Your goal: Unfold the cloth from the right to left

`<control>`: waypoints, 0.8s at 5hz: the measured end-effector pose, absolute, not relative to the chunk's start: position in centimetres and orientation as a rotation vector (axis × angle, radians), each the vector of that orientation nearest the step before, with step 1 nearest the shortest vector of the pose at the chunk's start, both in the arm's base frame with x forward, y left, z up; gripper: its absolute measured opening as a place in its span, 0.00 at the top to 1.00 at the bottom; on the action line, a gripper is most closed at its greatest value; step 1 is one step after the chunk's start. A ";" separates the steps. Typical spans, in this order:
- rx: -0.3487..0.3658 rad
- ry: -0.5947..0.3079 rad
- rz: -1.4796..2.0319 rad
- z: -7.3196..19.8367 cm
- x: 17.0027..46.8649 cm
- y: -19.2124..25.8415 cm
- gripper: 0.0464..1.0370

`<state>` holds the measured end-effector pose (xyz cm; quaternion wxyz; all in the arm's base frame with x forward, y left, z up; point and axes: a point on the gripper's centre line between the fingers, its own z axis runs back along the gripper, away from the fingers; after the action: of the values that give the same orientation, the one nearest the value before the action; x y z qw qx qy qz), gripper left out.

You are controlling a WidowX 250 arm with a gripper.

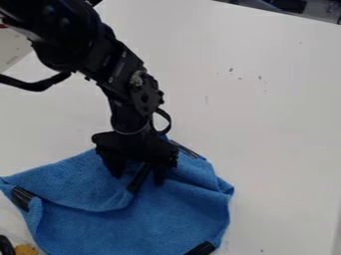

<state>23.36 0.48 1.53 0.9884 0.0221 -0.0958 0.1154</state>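
The hand (138, 180) hangs at the centre-left of the frame, pointing down over the cloth, its fingers (160, 174) apart on either side of a black clip (136, 182). That clip marks a corner of the folded layer; whether either finger touches it cannot be told.

The step looks to be taking this corner. It would go best with the fingers straddling the clip evenly, lowered just enough to close on clip and top layer together; pressing deeper could pinch the layer beneath and drag everything along. A small lift should then free the flap before it is carried toward the upper left, low and unhurried, and laid flat.

Around the hand, the blue cloth (153, 219) spreads over the lower left and lower middle of the frame, rumpled at its right edge. More clips sit at its left corner (24, 198), behind the hand and at the bottom edge. Beneath lies the white worktop (279, 134).
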 end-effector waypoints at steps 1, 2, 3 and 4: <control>0.058 -0.208 0.242 2.5 23.3 0.9 0.25; 0.072 -0.223 0.247 2.9 22.8 1.2 0.57; 0.071 -0.227 0.263 2.8 22.7 1.5 0.82; 0.060 -0.236 0.251 2.9 22.9 1.6 0.95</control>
<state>22.90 1.58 2.85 0.9847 0.0299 -0.1174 0.1250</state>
